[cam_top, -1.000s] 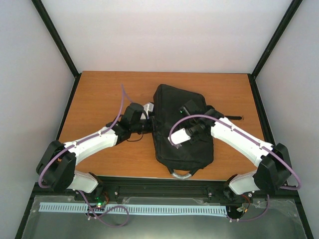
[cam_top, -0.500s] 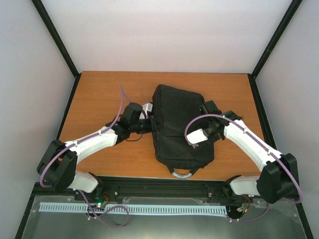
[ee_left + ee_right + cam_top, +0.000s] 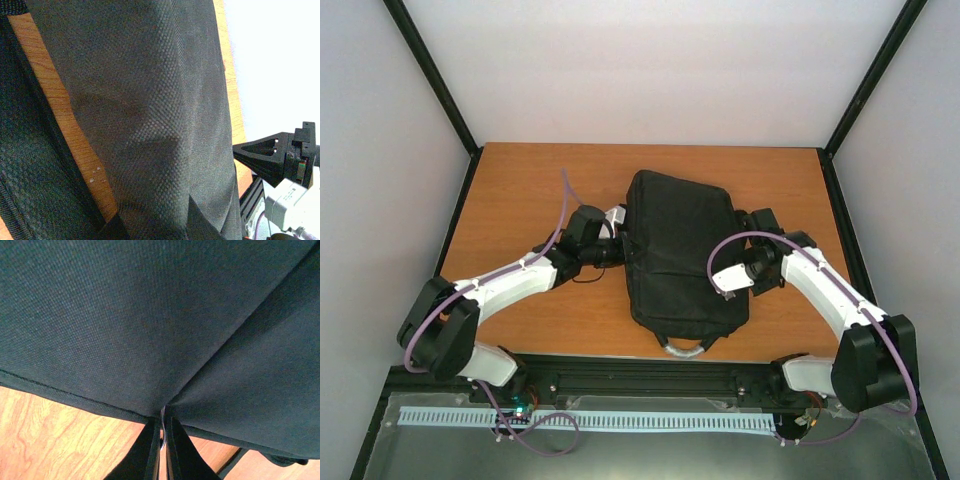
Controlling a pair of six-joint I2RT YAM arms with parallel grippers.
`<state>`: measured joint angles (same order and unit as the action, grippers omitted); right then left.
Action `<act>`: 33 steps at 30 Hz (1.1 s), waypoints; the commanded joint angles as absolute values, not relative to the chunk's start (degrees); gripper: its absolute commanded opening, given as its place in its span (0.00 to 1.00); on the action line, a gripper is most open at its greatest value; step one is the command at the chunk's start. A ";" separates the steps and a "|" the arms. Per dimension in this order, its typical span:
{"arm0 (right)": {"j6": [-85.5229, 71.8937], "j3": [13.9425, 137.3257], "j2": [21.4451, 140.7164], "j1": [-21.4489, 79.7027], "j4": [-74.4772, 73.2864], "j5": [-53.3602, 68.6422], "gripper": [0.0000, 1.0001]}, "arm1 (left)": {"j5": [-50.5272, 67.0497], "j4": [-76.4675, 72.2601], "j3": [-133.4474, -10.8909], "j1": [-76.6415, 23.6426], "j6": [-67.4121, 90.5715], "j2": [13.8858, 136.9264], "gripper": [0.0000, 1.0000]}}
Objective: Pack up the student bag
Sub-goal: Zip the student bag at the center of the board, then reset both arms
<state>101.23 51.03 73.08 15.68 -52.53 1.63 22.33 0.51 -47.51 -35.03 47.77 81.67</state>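
Black woven student bag (image 3: 680,255) lies flat, grey loop handle (image 3: 684,349) nearest.

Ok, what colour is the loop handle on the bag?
The handle is grey; top view.

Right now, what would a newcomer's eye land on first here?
The big black student bag lies flat in the middle of the wooden table. The white left arm and right arm flank it: the left pincer meets its left edge, the right pincer is shut on a zip pull at its right edge.
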 commanded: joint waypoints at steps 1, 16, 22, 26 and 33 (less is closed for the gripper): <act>104.38 49.10 73.14 11.96 -53.74 -2.55 0.03 | 21.77 -6.28 -49.49 -33.19 46.04 81.13 0.01; 68.07 60.10 67.96 9.05 -54.47 22.49 0.46 | 15.68 15.59 -58.56 -33.03 38.15 81.00 0.75; 41.98 54.65 58.01 8.90 -38.57 17.55 0.83 | 6.69 31.88 -64.66 -33.02 30.54 76.43 0.99; 27.47 56.32 57.52 7.32 -34.91 12.27 1.00 | -2.48 40.14 -69.26 -33.00 26.05 74.15 1.00; 5.72 58.45 56.74 4.46 -30.98 5.79 1.00 | -27.03 47.09 -71.40 -32.95 24.90 69.23 1.00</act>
